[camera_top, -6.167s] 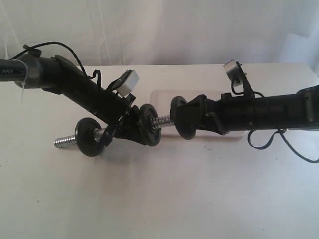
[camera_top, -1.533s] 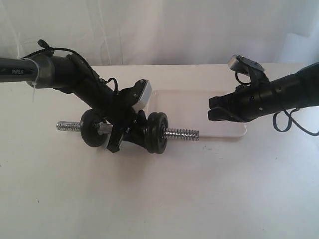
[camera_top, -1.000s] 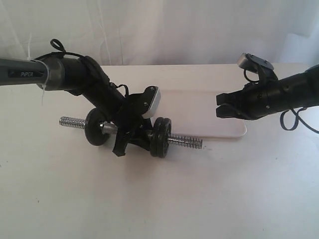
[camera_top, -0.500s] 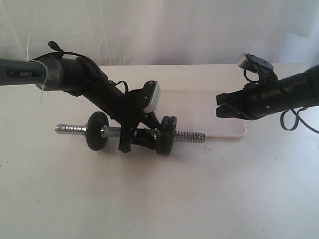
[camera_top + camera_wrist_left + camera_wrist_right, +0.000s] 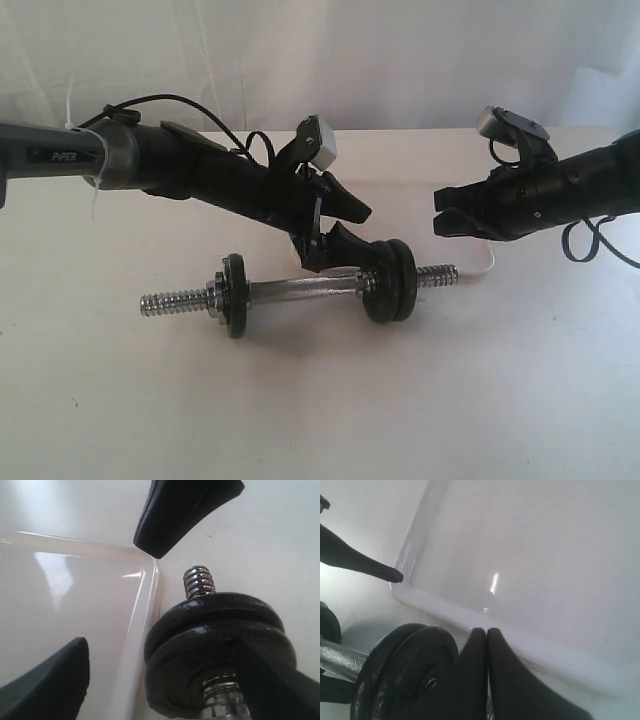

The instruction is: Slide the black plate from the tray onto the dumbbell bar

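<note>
Black plate [image 5: 402,282] sits on the bar [image 5: 300,290] — my left gripper [image 5: 362,232] spread wide, right gripper [image 5: 486,630] pinched together.

Black plate [image 5: 405,281] upright on right threaded end of chrome dumbbell bar [image 5: 300,290], touching second disc [image 5: 381,284], white tray [image 5: 75,605] just beyond

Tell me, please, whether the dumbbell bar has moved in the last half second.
Yes. The dumbbell bar has shifted right, its threaded end now nearer the tray's right front corner.
</note>
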Available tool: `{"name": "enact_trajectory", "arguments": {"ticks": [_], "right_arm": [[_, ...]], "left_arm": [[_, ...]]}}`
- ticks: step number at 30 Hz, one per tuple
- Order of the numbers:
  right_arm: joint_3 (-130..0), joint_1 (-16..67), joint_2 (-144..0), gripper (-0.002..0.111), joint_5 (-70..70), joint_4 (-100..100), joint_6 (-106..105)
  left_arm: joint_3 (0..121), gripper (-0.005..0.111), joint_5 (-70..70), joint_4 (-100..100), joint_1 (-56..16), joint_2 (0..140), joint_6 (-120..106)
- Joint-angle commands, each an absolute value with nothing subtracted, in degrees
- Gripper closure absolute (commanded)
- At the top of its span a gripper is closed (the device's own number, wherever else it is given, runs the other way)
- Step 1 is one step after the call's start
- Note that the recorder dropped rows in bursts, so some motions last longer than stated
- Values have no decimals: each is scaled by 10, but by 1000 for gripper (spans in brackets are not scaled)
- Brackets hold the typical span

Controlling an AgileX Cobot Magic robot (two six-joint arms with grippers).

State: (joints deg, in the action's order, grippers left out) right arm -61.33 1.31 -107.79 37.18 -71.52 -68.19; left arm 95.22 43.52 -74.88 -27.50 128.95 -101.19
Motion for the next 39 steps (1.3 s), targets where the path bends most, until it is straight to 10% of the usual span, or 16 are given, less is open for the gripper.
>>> {"name": "enact_trajectory", "arguments": {"ticks": [1,22,39], "right_arm": [[-616,10,-1074,108,374,-715,-682],[-616,10,-1074,108,324,-750,-693],[-620,10,-1074,108,317,-749,-693]], "left_arm": [[954,26,445,-753,-277,1283,-1003],[954,27,391,-732,-270,1266,-881],[954,80,353,-659,-270,1263,-792]]}}
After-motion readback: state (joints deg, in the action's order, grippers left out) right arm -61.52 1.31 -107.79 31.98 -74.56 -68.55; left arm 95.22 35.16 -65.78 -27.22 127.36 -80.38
